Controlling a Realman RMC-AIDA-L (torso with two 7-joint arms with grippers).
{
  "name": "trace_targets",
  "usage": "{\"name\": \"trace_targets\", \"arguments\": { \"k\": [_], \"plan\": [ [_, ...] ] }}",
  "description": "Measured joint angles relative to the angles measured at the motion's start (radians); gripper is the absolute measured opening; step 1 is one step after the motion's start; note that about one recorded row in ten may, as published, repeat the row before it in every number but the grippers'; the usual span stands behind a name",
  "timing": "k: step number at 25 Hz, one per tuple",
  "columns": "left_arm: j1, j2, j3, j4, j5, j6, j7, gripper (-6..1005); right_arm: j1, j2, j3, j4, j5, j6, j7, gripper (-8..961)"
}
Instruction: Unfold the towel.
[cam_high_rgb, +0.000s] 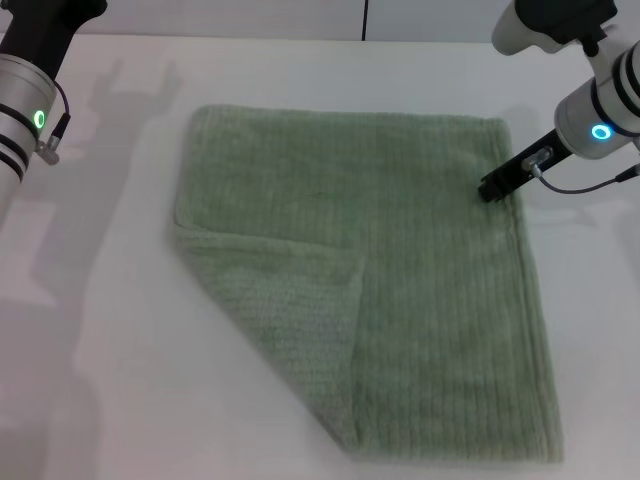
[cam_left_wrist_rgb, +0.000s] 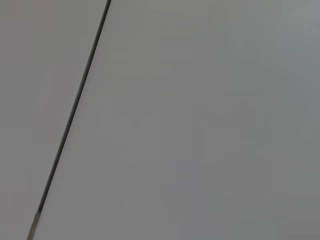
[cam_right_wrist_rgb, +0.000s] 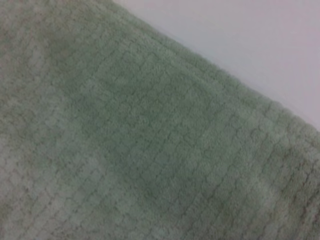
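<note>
Nothing but a bare white table (cam_high_rgb: 110, 330) around the towel (cam_high_rgb: 420, 300), with the right gripper (cam_high_rgb: 492, 188) low at its far right corner and the left gripper out of sight, off to the towel's left. Green waffle-like weave (cam_right_wrist_rgb: 150, 140) close up from the right wrist, blank wall with a dark seam (cam_left_wrist_rgb: 75, 110) from the left. Spread nearly flat mid-table, near left corner folded over onto the towel; no telling how the left gripper's jaws stand, the right's are shut.

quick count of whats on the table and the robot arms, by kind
towel: 1, green, one corner folded over
table: 1, white
robot arms: 2, left arm, right arm
total: 4
</note>
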Motion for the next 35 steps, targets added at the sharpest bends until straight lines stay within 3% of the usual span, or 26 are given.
{"name": "trace_targets", "arguments": {
  "k": [9, 13, 21, 24, 28, 35],
  "plan": [
    [0.000, 0.002, 0.005, 0.024, 0.013, -0.049, -0.056, 811, 0.004, -0.008, -0.001, 0.015, 0.000, -0.007, -0.001, -1],
    [0.001, 0.003, 0.085, 0.079, 0.014, -0.115, -0.134, 811, 0.005, -0.010, -0.001, 0.017, 0.000, -0.008, -0.001, -1],
    [0.006, 0.013, 0.300, 0.229, 0.014, -0.373, -0.368, 811, 0.014, -0.012, -0.001, 0.028, 0.000, -0.009, -0.002, -1],
    [0.014, 0.033, 0.428, 0.290, 0.014, -0.465, -0.513, 811, 0.015, -0.012, -0.002, 0.032, 0.000, -0.012, -0.002, -1],
    [0.018, 0.091, 0.618, 0.347, 0.091, -0.521, -0.794, 811, 0.015, -0.013, -0.002, 0.033, 0.000, -0.014, -0.003, -1],
    [0.034, 0.115, 0.623, 0.447, 0.351, -0.488, -1.069, 811, 0.015, -0.013, -0.002, 0.034, -0.001, -0.016, -0.013, -1]
  ]
}}
